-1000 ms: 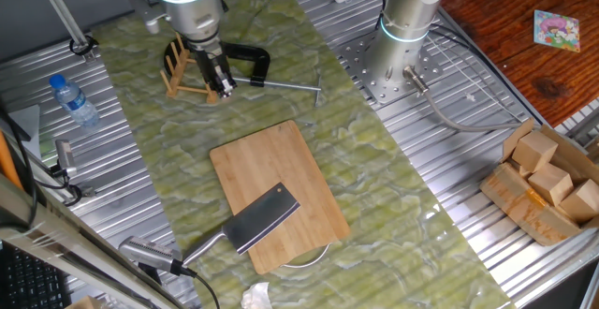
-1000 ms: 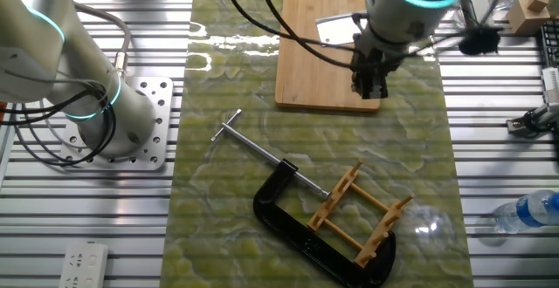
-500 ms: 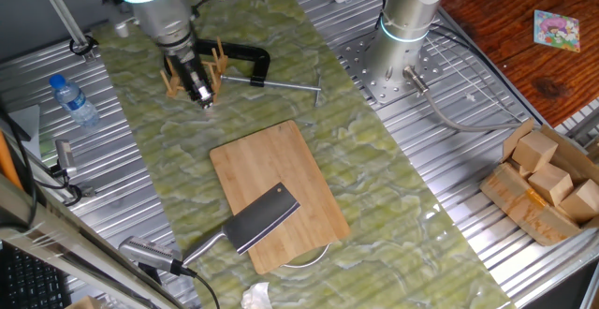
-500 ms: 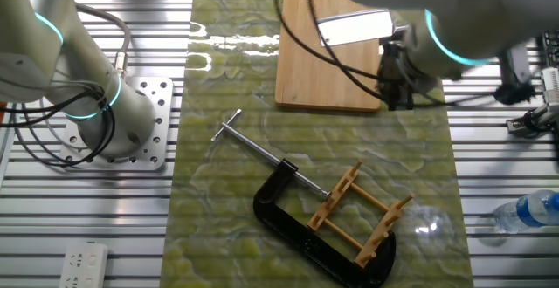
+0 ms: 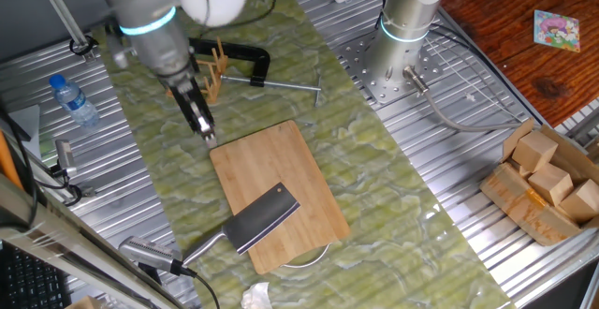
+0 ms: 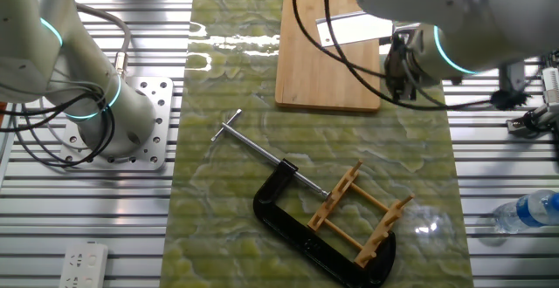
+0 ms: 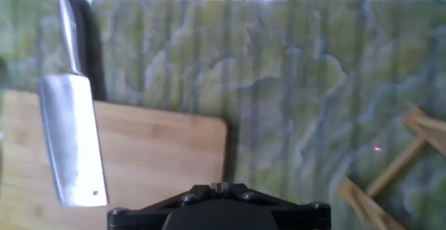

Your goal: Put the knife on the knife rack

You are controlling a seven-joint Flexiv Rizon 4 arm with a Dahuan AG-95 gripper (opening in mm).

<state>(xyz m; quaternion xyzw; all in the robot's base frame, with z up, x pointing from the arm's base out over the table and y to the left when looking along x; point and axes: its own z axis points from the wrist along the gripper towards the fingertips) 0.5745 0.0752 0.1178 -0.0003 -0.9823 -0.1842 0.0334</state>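
Note:
The knife, a cleaver with a dark steel blade (image 5: 262,217) and a silver handle, lies on the near end of the bamboo cutting board (image 5: 281,164). It also shows in the other fixed view (image 6: 349,28) and in the hand view (image 7: 73,139). The knife rack (image 5: 213,64) stands at the far side of the mat, partly behind my arm, against a black C-clamp (image 5: 245,58); it also shows in the other fixed view (image 6: 358,214). My gripper (image 5: 205,129) is shut and empty, above the mat just off the board's far left corner, between rack and knife.
The clamp's steel rod (image 5: 290,85) lies right of the rack. A water bottle (image 5: 73,98) stands left of the mat. A second arm's base (image 5: 402,28) stands at the back right. A box of wooden blocks (image 5: 547,183) sits at far right.
My gripper has moved down and to the left, to just off the cutting board's far left corner. The knife, rack and clamp have not moved.

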